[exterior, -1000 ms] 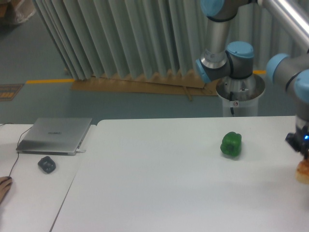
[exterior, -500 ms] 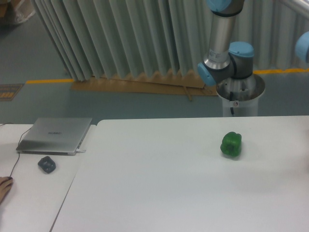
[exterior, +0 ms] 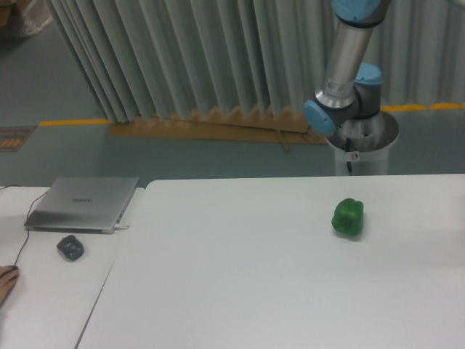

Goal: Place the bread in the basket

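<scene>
The bread is out of view, and so is the basket. My gripper is out of the frame too; only the arm's grey link and blue joints [exterior: 347, 80] show at the upper right, above the pedestal [exterior: 362, 142]. A glossy green bell pepper [exterior: 348, 217] sits on the white table [exterior: 240, 276], right of centre.
A closed silver laptop [exterior: 83, 203] lies on the left table with a dark mouse [exterior: 70, 247] in front of it. A fingertip [exterior: 6, 280] shows at the left edge. Pleated curtains hang behind the table.
A second ago my gripper and the bread were at the right edge of the frame; both have since left the view to the right. The arm's upper links have swung rightward.
</scene>
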`<act>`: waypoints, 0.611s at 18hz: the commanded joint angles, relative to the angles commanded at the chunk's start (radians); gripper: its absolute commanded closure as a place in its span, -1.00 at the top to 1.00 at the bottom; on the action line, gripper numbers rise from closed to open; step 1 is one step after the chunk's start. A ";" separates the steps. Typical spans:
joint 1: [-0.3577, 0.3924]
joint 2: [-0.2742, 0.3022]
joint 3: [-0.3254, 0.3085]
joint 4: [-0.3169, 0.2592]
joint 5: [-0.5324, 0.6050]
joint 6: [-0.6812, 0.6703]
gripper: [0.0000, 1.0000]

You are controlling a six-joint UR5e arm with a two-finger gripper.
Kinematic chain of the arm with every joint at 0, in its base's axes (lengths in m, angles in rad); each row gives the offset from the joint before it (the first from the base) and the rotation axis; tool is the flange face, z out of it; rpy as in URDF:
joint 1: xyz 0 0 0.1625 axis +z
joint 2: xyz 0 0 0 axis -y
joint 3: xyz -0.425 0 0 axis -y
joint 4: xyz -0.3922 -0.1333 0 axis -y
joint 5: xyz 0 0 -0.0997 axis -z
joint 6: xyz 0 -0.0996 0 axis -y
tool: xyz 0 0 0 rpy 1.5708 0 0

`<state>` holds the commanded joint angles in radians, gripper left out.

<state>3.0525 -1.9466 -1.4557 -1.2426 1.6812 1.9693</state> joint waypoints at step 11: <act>0.009 -0.018 -0.023 0.080 -0.008 0.051 1.00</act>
<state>3.0619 -1.9650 -1.4787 -1.1628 1.6736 2.0203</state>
